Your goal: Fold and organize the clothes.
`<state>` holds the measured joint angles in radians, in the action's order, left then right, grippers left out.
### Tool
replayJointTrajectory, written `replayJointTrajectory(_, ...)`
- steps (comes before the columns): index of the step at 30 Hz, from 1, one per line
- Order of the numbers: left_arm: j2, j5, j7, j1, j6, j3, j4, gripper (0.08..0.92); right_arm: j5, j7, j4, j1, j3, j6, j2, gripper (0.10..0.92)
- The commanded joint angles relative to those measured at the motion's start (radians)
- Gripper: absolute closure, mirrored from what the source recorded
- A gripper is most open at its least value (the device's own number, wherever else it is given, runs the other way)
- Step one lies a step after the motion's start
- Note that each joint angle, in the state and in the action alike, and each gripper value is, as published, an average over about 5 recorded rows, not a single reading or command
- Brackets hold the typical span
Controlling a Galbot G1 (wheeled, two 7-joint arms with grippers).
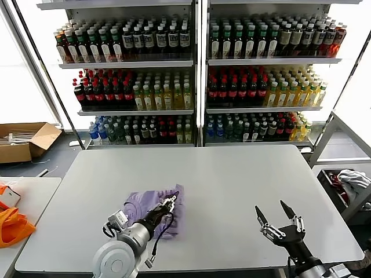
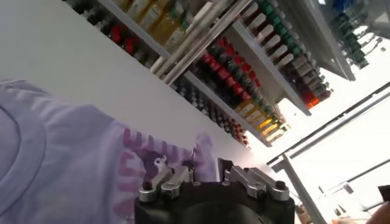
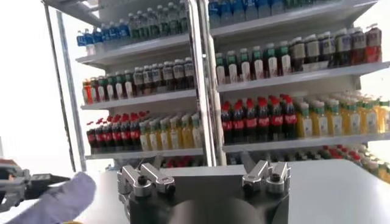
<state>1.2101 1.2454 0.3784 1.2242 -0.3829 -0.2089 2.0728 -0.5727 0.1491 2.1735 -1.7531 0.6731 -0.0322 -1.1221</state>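
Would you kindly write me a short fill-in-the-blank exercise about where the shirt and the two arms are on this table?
1. The T-shirt lying folded on the grey table is light ____ in colour.
2. The ____ gripper is over the T-shirt.
3. The right gripper waits apart from the T-shirt with its jaws ____.
4. Behind the table, the shelves are stocked with ____.

Missing words: purple; left; open; bottles
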Motion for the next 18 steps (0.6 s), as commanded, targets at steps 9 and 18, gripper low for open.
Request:
replayJointTrajectory(9,-0.061,0.180,-0.101,0.048,0.011,-0.212,0.096,0.408,-0.003,-0.240,-0.074,0.294,-0.466,0.323,-0.079,0.203)
replayJointTrajectory(18,-0.129,0.110,-0.144,0.118,0.016,-0.357,0.135,0.190,-0.061,-0.394,-0.212,0.509,-0.703,0.503,-0.146,0.203)
